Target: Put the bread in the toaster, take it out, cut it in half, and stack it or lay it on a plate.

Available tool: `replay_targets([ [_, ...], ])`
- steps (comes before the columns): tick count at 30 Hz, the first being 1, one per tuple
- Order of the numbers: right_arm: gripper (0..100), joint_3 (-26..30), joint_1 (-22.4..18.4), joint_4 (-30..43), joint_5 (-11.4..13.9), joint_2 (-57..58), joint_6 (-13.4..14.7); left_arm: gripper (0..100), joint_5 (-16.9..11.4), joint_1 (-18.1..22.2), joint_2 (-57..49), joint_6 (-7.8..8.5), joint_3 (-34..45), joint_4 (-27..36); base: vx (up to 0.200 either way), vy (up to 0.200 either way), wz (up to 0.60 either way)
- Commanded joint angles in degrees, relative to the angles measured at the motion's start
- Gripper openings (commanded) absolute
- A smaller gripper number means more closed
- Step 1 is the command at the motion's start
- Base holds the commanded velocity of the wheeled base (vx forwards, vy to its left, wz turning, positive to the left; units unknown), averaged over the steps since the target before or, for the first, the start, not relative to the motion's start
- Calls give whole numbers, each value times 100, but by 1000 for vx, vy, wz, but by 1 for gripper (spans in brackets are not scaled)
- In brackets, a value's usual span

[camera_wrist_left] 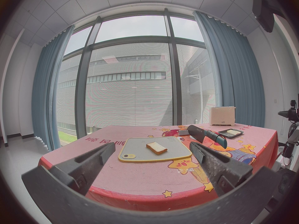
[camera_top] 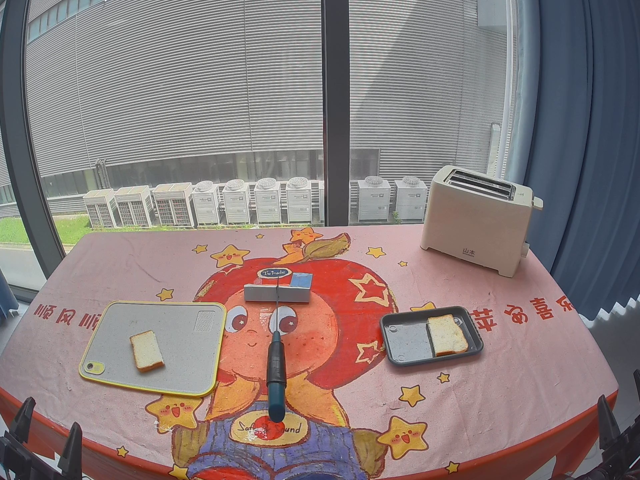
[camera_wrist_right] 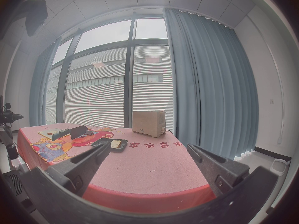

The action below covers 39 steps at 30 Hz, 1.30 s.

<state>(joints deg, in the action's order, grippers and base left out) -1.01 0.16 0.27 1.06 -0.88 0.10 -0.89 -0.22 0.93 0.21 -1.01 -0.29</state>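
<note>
One piece of bread (camera_top: 147, 351) lies on the grey cutting board (camera_top: 180, 328) at the left. A second piece of bread (camera_top: 447, 334) lies in the dark plate (camera_top: 407, 341) at the right. The white toaster (camera_top: 479, 218) stands at the back right, its slots showing no bread. A knife (camera_top: 276, 361) with a blue handle rests with its blade in a small holder (camera_top: 277, 293) at mid-table. My left gripper (camera_top: 51, 416) hangs open off the table's near left edge. Off the near right corner, my right gripper (camera_top: 620, 395) is open too. Both hold nothing.
The rectangular table wears a pink cartoon cloth (camera_top: 320, 381) and stands against a large window. Blue curtains (camera_top: 587, 135) hang to the right behind the toaster. In the left wrist view the cutting board (camera_wrist_left: 174, 147) sits ahead of the open fingers (camera_wrist_left: 84, 168).
</note>
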Motion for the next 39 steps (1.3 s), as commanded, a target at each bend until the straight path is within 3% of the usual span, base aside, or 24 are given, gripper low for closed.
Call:
replay_targets([
  [1,100,84,2,0,8,53,-1,100,1,-4,-93,-3,101,-6,0,0,0],
  [26,100,84,2,0,-1,53,-1,100,-43,-4,-93,50,101,-76,0,0,0],
  [28,100,84,2,0,8,53,-1,100,-34,-4,-93,41,101,-199,0,0,0],
  [29,100,84,2,0,8,53,-1,100,-16,-4,-93,41,101,-718,0,0,0],
  [32,100,84,2,0,8,53,-1,100,1,-4,-93,58,101,-1280,0,0,0],
  [39,100,84,2,0,8,53,-1,100,-8,-4,-93,199,101,-1307,0,0,0],
])
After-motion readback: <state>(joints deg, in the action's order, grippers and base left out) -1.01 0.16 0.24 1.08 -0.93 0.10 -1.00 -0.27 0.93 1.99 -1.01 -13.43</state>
